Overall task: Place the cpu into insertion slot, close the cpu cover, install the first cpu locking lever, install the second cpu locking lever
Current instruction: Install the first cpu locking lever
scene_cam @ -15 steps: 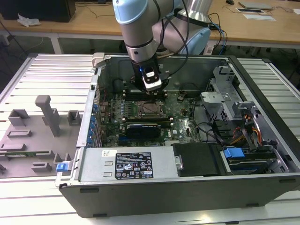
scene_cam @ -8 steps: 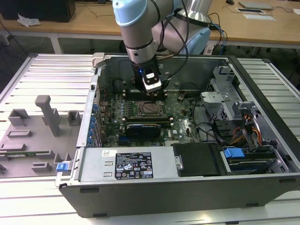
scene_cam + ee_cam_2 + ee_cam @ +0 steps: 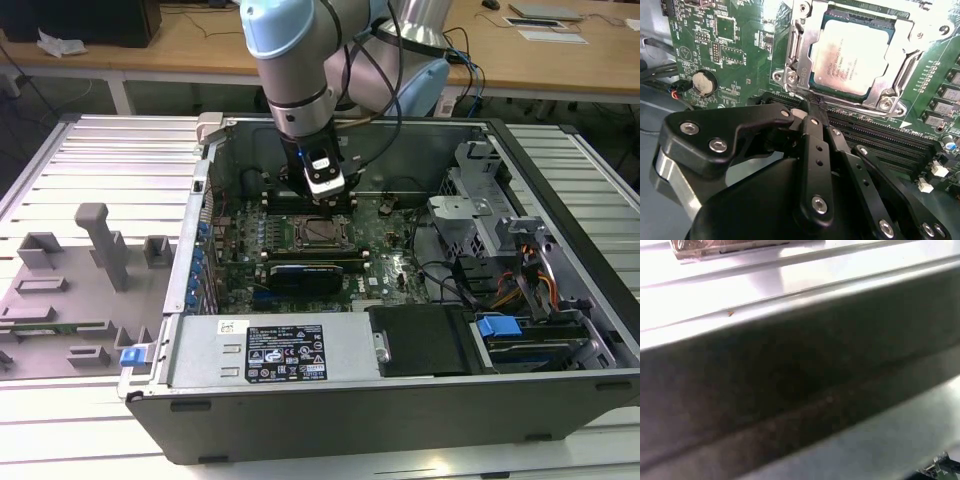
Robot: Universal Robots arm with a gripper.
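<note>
At the centre of the exterior view, inside the open computer case (image 3: 400, 385), the cpu (image 3: 318, 233) lies flat in the insertion slot (image 3: 781, 76) on the green circuit board (image 3: 740, 30). In the second wrist view its dull silver top shows through the window of the cpu cover (image 3: 805, 37), and the cover seems to lie down over its edges.

I judge the cpu to be light, stiff and quite fragile: the metal top is smooth and slippery, and the contacts below would not forgive any sideways push. If it must be held, the 2 opposite edges are the place to hold it, never the underside. The cover is thin sheet metal, springy, and best pushed on its plain rim. The 2 locking levers seem to lie down along its sides.

The gripper (image 3: 328, 192) hangs just above the slot, in the upper middle of the exterior view. In the second wrist view its 2 fingers (image 3: 812, 145) are pressed together with no gap between them, and their tips are at the edge of the slot's frame, next to the black memory slots (image 3: 875, 135). Nothing shows between the fingers; whether they touch the frame I cannot tell.
</note>
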